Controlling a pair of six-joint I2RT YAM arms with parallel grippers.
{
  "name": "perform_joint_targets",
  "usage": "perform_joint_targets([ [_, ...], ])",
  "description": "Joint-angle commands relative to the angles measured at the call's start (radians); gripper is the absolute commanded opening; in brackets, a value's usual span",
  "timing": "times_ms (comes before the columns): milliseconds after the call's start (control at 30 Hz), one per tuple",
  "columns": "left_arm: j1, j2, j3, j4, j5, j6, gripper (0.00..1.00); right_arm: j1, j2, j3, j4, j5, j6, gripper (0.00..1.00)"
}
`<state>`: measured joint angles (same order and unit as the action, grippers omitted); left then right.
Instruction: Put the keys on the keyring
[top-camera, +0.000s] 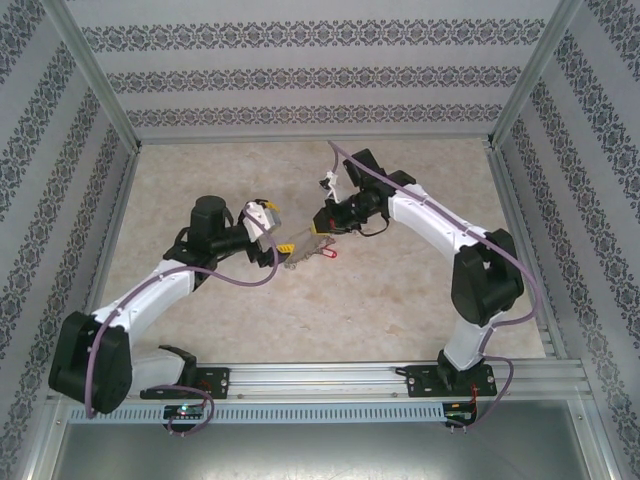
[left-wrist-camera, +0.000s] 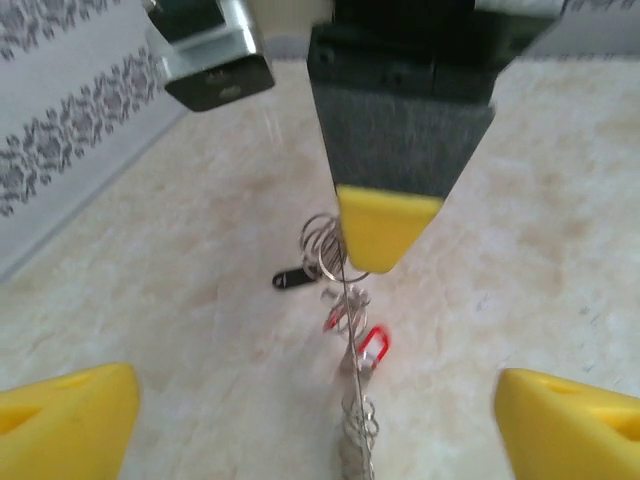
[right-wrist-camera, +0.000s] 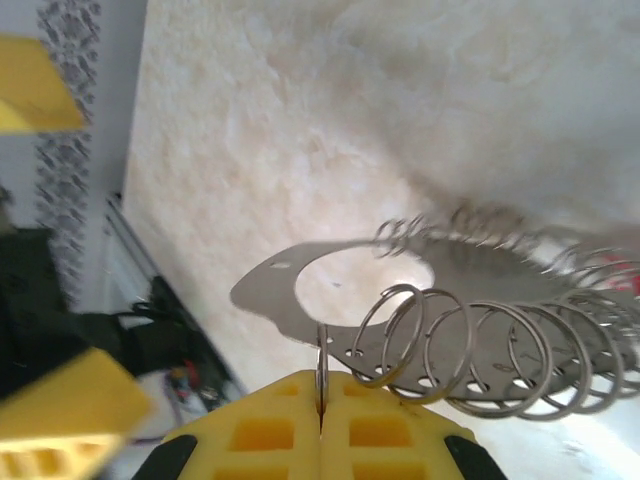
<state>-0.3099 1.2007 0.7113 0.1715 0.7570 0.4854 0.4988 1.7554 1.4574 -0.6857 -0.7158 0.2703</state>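
My right gripper is pinching the silvery-grey metal keyring by its rim, the far side cut off. My left gripper is gaping wide just beside it, where a small red-headed key is showing blurred.

We log two white-shelled arms, black joint housings, purple cables alongside; behind the jaws dark grey finger bodies, jaw ends yellow ribbed plastic fingertips.

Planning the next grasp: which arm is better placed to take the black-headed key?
Left. The left fingers stand open with the black-headed key ahead between them; the right fingers are shut on the keyring.
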Motion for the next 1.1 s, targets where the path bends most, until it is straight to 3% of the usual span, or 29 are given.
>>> perform_joint_targets([
  [0, 0.01, -0.076, 0.053, -0.039, 0.123, -0.02, 0.82, -0.008, -0.112, -0.015, -0.035, 0.064, -0.398, 0.0],
  [100, 0.01, -0.113, 0.067, -0.122, 0.157, -0.007, 0.8, -0.006, -0.176, -0.041, -0.064, 0.065, -0.647, 0.0],
  [200, 0.01, -0.146, 0.021, -0.035, 0.152, -0.077, 0.78, -0.002, -0.245, -0.092, -0.097, 0.059, -0.925, 0.0],
  [300, 0.009, -0.136, -0.002, 0.072, 0.171, -0.169, 0.65, 0.006, -0.297, -0.133, -0.12, 0.078, -1.135, 0.0],
  [400, 0.005, -0.1, 0.007, 0.133, 0.207, -0.228, 0.59, 0.021, -0.323, -0.158, -0.143, 0.105, -1.293, 0.0],
  [467, -0.025, -0.07, 0.024, 0.143, 0.221, -0.242, 0.54, 0.04, -0.337, -0.172, -0.122, 0.146, -1.343, 0.0],
  [567, -0.121, -0.031, 0.087, -0.017, 0.198, -0.105, 0.49, 0.059, -0.348, -0.174, -0.085, 0.163, -1.351, 0.0],
  [633, -0.144, -0.006, 0.082, 0.03, 0.208, -0.131, 0.43, 0.066, -0.354, -0.177, -0.054, 0.169, -1.341, 0.0],
  [733, -0.149, 0.01, 0.047, 0.151, 0.211, -0.205, 0.39, 0.072, -0.362, -0.19, -0.019, 0.177, -1.334, 0.0],
  [967, -0.156, 0.008, 0.062, 0.092, 0.206, -0.159, 0.41, 0.08, -0.342, -0.171, 0.011, 0.098, -1.298, 0.0],
  [1067, -0.16, 0.023, 0.087, 0.064, 0.209, -0.138, 0.36, 0.094, -0.33, -0.153, 0.026, 0.081, -1.295, 0.0],
])
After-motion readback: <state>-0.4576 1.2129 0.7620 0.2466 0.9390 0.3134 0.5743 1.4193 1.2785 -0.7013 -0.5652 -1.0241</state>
